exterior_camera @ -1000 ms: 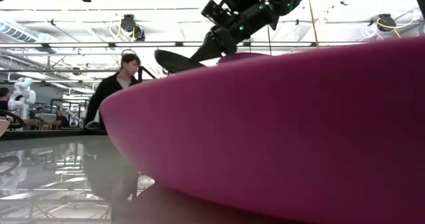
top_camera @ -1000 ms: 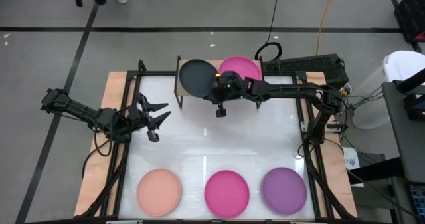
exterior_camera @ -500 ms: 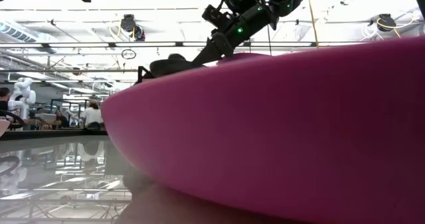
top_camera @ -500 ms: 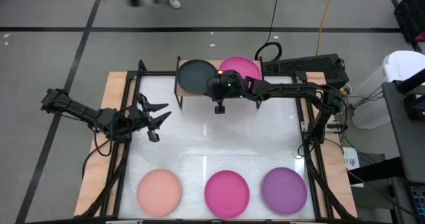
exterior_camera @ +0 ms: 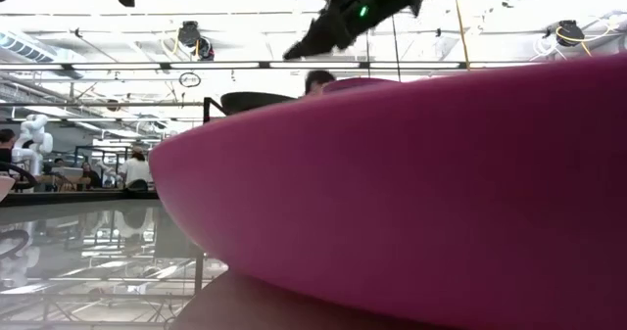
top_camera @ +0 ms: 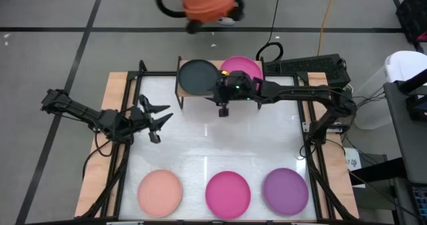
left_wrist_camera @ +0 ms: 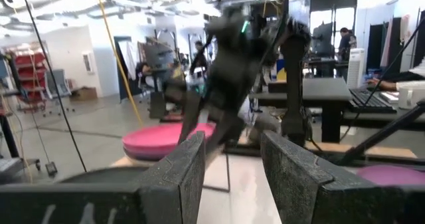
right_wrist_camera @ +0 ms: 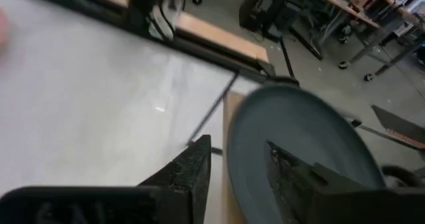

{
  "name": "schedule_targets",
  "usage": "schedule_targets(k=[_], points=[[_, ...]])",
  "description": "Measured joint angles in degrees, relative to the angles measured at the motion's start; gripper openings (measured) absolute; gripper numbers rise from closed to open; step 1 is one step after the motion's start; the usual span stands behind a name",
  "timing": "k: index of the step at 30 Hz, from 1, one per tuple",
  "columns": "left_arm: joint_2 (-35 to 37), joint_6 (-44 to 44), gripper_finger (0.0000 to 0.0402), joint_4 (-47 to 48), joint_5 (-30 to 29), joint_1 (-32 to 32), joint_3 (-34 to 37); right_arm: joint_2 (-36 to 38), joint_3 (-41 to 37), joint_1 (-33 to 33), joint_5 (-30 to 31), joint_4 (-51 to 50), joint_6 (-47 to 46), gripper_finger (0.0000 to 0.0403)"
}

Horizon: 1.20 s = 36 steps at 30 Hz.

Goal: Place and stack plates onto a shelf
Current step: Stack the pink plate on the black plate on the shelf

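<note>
Plates are seen in two groups on the white table (top_camera: 220, 138). At the left edge, the left gripper (top_camera: 157, 120) is held high above the table with its fingers spread apart and nothing between them. Along the near edge a peach plate (top_camera: 160, 190), a magenta plate (top_camera: 228, 193) and a purple plate (top_camera: 285, 189) are laid in a row, apart from one another. At the far edge, a black plate (top_camera: 197, 75) and a second magenta plate (top_camera: 243, 68) are set side by side on the shelf (top_camera: 180, 91). The right gripper (top_camera: 218, 88) is held above the black plate's rim, fingers parted and empty.
</note>
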State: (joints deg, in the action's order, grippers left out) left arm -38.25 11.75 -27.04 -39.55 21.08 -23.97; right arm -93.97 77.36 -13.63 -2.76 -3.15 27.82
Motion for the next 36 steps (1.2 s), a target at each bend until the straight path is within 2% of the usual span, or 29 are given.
schedule_targets(k=[7,10,14,20,24,27,32,36], points=[[-3.94,-2.23,0.0154,6.51,-0.55,0.00,-1.18,11.44,-0.19,7.15,-0.24,-18.01,-7.31,0.0125],[-7.44,-3.81,0.0154,11.44,-0.55,0.00,-4.89,16.36,-3.49,11.66,0.05,-20.19,-11.04,0.0125],[-14.60,-7.16,0.0154,18.67,-0.38,0.00,-11.32,23.15,-13.35,18.69,5.19,-13.61,-14.17,0.0125],[-27.70,-8.06,0.0154,19.91,7.66,-0.94,-19.75,33.45,-28.69,26.64,12.35,-0.86,-15.63,0.0125],[-36.82,-12.63,0.0154,20.84,10.76,-1.75,-24.23,39.60,-36.78,29.36,16.64,9.55,-17.41,0.0125],[-42.63,-16.96,0.0154,25.17,15.75,-1.99,-27.71,43.82,-40.91,30.26,17.96,14.01,-18.68,0.0125],[-51.37,-26.15,0.0154,26.45,23.87,-2.10,-31.73,49.06,-45.82,30.63,17.87,19.50,-18.72,0.0125],[-57.84,-32.90,0.0154,27.11,35.25,-1.90,-33.38,51.38,-46.93,30.63,17.81,19.70,-19.02,0.0125]])
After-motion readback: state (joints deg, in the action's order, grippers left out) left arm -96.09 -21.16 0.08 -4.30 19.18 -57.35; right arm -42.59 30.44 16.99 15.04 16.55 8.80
